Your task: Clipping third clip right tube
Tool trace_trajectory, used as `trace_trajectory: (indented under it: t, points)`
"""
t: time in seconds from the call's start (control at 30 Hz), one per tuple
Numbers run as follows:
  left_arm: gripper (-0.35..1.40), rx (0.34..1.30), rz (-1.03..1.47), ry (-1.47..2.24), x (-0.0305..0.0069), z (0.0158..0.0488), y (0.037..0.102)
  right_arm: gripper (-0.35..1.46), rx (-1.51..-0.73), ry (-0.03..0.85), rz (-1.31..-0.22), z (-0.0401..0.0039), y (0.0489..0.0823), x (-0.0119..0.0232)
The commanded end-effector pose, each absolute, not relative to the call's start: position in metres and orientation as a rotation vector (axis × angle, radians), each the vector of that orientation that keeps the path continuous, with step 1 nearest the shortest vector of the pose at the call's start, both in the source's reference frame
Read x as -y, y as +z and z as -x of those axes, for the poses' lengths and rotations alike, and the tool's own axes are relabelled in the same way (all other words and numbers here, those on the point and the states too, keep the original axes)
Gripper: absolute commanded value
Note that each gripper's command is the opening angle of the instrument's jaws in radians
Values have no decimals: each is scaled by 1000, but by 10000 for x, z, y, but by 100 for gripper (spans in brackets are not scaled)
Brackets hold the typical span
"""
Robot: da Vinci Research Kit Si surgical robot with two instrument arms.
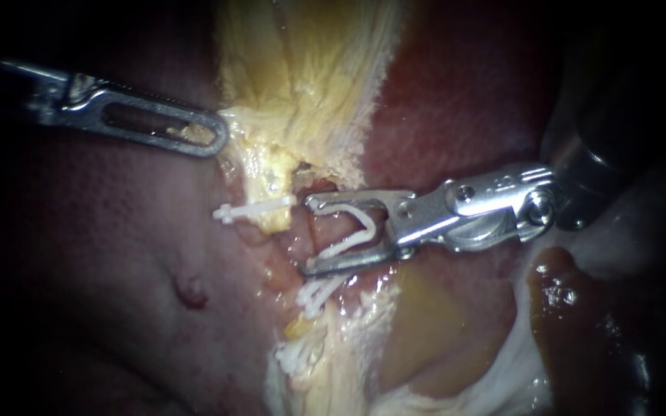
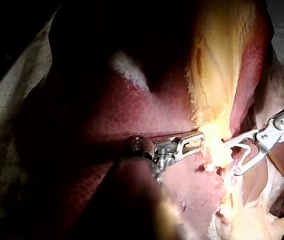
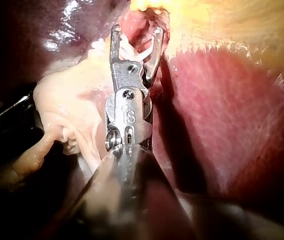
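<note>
Open white plastic clip [image 1: 370, 225]: V-shaped, mouth pointing left in the endoscope view, long axis roughly horizontal. Its legs straddle the pink right tube [image 1: 331, 231], which runs near vertical. Right instrument [image 1: 310, 235]: pincer spread wide, grasping the clip. Closed white clips [image 1: 317, 296] lie just below. Left instrument [image 1: 221, 135]: slotted steel pincer clenched on stringy yellow fat [image 1: 302, 77]. Glossy red liver [image 1: 464, 100] alongside.

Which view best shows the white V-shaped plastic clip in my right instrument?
Endoscope view: the white V-shaped plastic clip lies side-on, both legs clear between the right instrument's jaws. Left wrist view shows its V against bright yellow tissue; right wrist view mostly hides it behind the jaws.
</note>
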State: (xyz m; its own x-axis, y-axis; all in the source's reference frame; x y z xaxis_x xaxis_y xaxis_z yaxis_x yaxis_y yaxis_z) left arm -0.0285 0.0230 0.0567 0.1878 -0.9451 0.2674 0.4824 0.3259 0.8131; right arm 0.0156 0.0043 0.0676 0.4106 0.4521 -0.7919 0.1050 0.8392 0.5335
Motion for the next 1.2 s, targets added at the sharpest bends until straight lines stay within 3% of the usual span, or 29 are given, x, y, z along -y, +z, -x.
trace_trajectory:
  t: [0.03, 1.2]
  points:
    - [-35, 873, -651, -1111, -230, 285, 566, 49, -1142, 233, -562, -156, 676, -43]
    - [-35, 873, -651, -1110, -230, 285, 566, 50, -1139, 246, -567, -108, 669, -49]
